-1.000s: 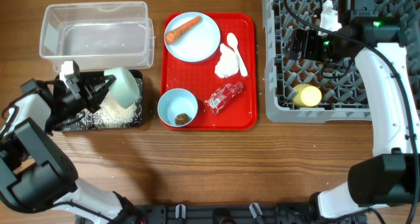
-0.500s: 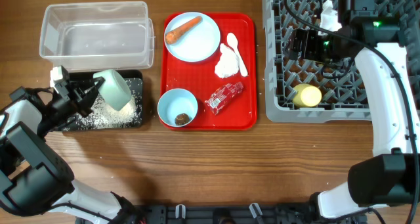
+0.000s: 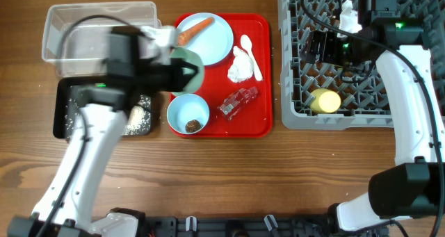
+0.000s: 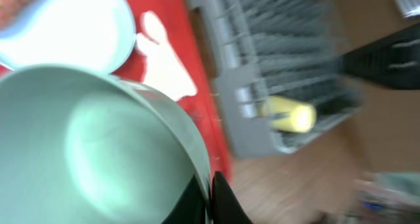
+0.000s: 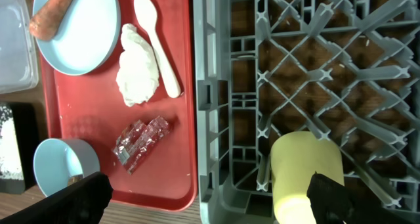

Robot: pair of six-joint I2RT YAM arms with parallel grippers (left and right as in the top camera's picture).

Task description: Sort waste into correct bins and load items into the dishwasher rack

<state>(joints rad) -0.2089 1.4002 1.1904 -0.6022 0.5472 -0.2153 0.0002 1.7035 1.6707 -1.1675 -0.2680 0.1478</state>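
Observation:
My left gripper (image 3: 179,74) is shut on the rim of a pale green bowl (image 3: 190,64) and holds it above the left edge of the red tray (image 3: 261,122). The left wrist view shows the bowl (image 4: 85,152) empty, its rim between the fingers (image 4: 211,192). White rice (image 3: 135,117) lies in the black tray (image 3: 62,119). The clear tub (image 3: 97,28) stands behind it. A blue plate (image 3: 215,46) holds the carrot (image 3: 193,30). The napkin (image 3: 239,69), spoon (image 3: 249,51), wrapper (image 3: 237,102) and a blue bowl (image 3: 179,110) with brown scraps (image 3: 192,126) lie on the red tray. My right gripper (image 3: 321,48) is open and empty above the grey rack (image 3: 348,115), where the yellow cup (image 3: 325,100) lies.
The rack fills the far right of the table. The right wrist view shows the rack's left wall (image 5: 216,119) close beside the red tray (image 5: 184,152), with the yellow cup (image 5: 305,168) near the rack's front corner. Bare wood lies along the front.
My left arm has swung right from over the black tray, carrying the pale green bowl over the red tray's left edge. The rice stays in the black tray. The right arm has not moved.

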